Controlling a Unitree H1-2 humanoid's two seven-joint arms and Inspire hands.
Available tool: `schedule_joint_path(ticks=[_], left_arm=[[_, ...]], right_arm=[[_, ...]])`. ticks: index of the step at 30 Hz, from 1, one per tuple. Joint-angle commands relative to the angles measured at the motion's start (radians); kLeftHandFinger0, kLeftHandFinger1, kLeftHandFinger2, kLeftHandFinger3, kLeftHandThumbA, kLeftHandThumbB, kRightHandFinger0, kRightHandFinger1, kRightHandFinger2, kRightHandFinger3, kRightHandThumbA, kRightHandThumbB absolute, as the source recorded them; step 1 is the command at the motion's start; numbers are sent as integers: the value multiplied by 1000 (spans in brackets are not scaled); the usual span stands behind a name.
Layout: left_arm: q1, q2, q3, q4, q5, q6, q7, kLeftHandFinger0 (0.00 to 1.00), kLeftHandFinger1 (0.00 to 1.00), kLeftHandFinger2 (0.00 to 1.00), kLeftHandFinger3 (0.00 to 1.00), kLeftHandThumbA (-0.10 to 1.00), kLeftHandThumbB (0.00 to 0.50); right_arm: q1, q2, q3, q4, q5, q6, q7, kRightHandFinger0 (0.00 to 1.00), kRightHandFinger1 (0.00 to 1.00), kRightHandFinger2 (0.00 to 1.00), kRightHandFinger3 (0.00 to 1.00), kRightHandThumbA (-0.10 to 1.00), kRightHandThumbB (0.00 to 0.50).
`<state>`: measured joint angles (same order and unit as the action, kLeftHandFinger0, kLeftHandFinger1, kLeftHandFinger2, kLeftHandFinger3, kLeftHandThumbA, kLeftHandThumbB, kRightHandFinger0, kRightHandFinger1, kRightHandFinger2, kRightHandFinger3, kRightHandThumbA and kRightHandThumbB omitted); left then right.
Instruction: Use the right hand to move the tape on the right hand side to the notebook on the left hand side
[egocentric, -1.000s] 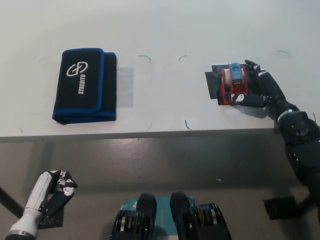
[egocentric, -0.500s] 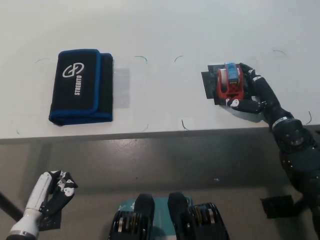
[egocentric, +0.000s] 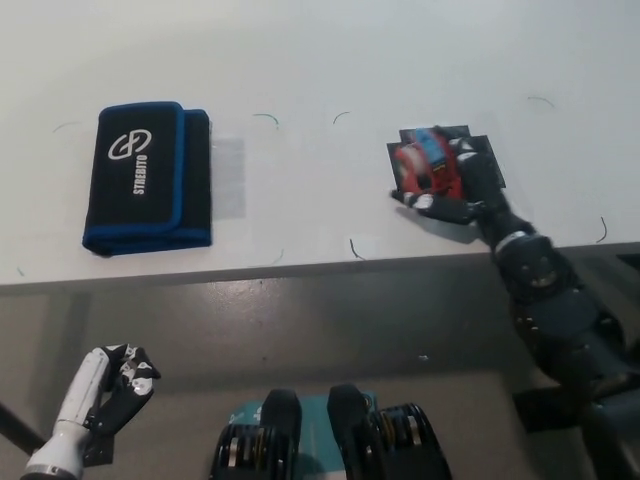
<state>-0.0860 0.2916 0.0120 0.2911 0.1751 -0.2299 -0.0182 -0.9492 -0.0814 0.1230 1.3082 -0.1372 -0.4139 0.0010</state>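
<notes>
My right hand (egocentric: 452, 190) wrapped around tape (egocentric: 424, 165), fingers spread, sliding it across black mat (egocentric: 484, 150). Notebook (egocentric: 145, 177) well apart, far left. Left hand (egocentric: 112, 385) rests low, fingers curled, empty.

Looks like a robotics lab or test bench rather than anyone's home. A plain white counter (egocentric: 320, 60) is seen with small curved pen marks (egocentric: 265, 118) drawn on it, like placement guides for objects. A dark square mat (egocentric: 480, 150) is laid flat on the counter as a marked spot. Below the counter edge a grey floor (egocentric: 300, 330) can be made out. No decor or household clutter is shown, just a tidy setup.
</notes>
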Motion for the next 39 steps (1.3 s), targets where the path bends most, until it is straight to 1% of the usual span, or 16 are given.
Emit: schedule_joint_path(ticks=[1,2,4,6,8,10,11,16,18,19,23,26,29,35,38,39], left_arm=[[2,0,10,-29,-4,-19,14,48,30,131,296,140,231],[14,-1,10,-40,-8,-14,11,32,15,125,290,148,224],[16,-3,12,-44,-11,-15,11,40,19,133,292,168,219],[21,-6,13,-39,-14,-39,15,40,19,137,296,233,183],[24,-5,12,-41,-13,-40,14,30,7,132,298,282,183],[25,-6,11,-44,-13,-36,11,9,0,117,301,329,164],[27,-7,11,-44,-14,-35,10,7,0,116,307,360,166],[21,-3,14,-51,-12,-21,9,3,0,113,305,440,170],[13,0,13,-50,-8,-24,9,21,18,142,311,492,196],[14,0,13,-52,-10,-22,7,34,31,158,314,503,204],[14,2,12,-53,-7,-35,9,54,46,170,308,493,199],[13,3,10,-54,-1,-34,10,27,15,148,309,513,212],[18,4,16,-61,-14,-30,5,46,34,168,316,453,211],[15,-2,10,-48,-12,-39,6,41,29,166,333,517,227],[12,0,9,-40,-10,-52,7,11,8,158,304,469,208],[11,-2,11,-39,-15,-54,7,6,2,148,294,452,199]], right_arm=[[-54,100,32,34,-15,3,69,1000,1000,1000,1000,970,280],[-53,105,40,32,-21,-1,66,1000,1000,1000,1000,981,296],[-61,109,54,31,-32,0,64,1000,1000,1000,1000,1000,296],[-79,129,62,32,-33,7,52,1000,1000,1000,1000,1000,321],[-85,137,61,31,-25,12,54,1000,1000,1000,1000,986,321],[-95,146,67,33,-27,3,56,1000,1000,1000,1000,995,315],[-98,151,68,34,-25,-7,61,1000,1000,1000,1000,996,303],[-120,171,76,33,-26,14,48,1000,1000,1000,1000,999,302],[-135,182,82,30,-31,16,43,1000,1000,1000,1000,1000,287],[-137,187,77,29,-23,13,52,1000,1000,1000,1000,995,296],[-143,211,72,26,-14,14,64,1000,1000,1000,1000,980,288],[-144,226,75,21,-17,11,69,1000,1000,1000,1000,958,273],[-156,259,95,27,-35,8,74,1000,1000,1000,1000,961,285],[-152,282,104,17,-37,-1,96,1000,1000,1000,1000,960,272],[-152,279,113,17,-41,-2,104,1000,1000,1000,1000,988,290],[-155,276,116,20,-42,-1,108,1000,1000,1000,1000,993,277]])
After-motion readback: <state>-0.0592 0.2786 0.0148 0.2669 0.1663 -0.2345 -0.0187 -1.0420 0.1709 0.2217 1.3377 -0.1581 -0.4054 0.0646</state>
